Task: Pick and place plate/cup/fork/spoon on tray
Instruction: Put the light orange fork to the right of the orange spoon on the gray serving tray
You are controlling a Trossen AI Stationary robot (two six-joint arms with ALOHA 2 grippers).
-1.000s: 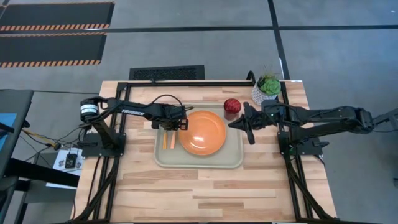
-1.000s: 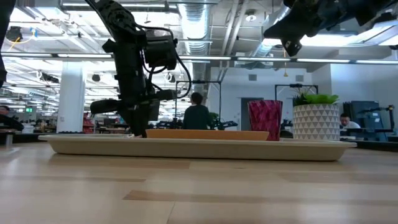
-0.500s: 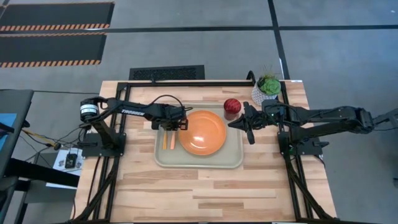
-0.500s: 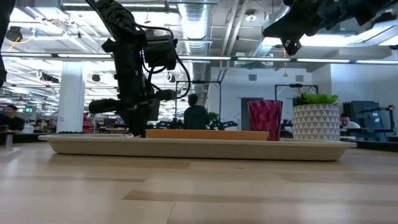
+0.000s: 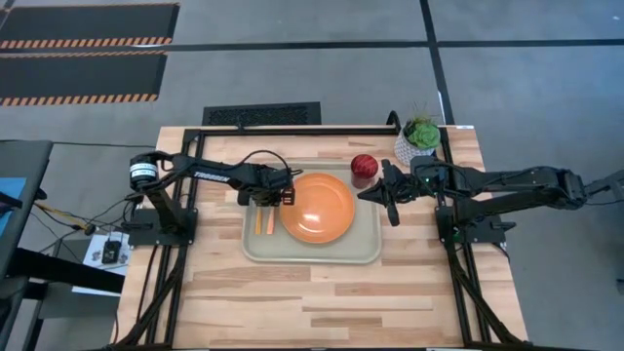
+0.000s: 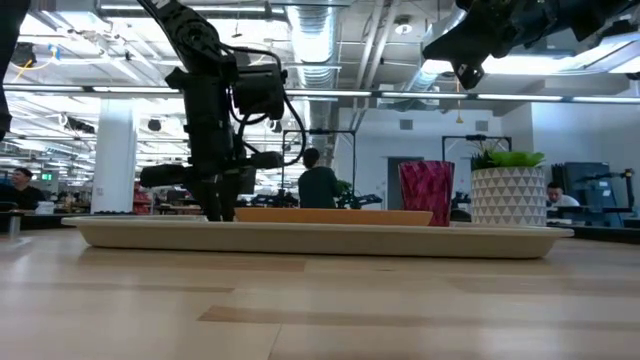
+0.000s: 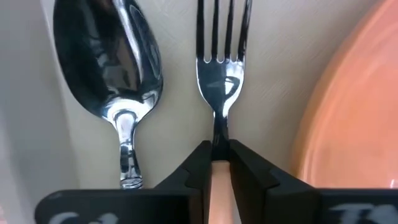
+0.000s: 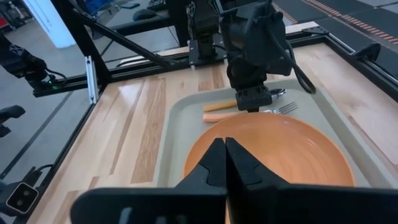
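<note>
The tray (image 5: 366, 249) is seen in the centre of the high view, and all four items are already on it. The plate (image 5: 319, 208) lies right of centre; the spoon (image 7: 112, 74) and the fork (image 7: 222, 65) lie side by side along the tray's left part. The left gripper (image 7: 216, 163) is down over the fork, its jaws still narrowly around the orange handle, so release is judged to be just under way. The cup (image 5: 364, 167) is standing in the tray's upper right corner. The right gripper (image 5: 387, 195) is held closed and empty just below the cup.
</note>
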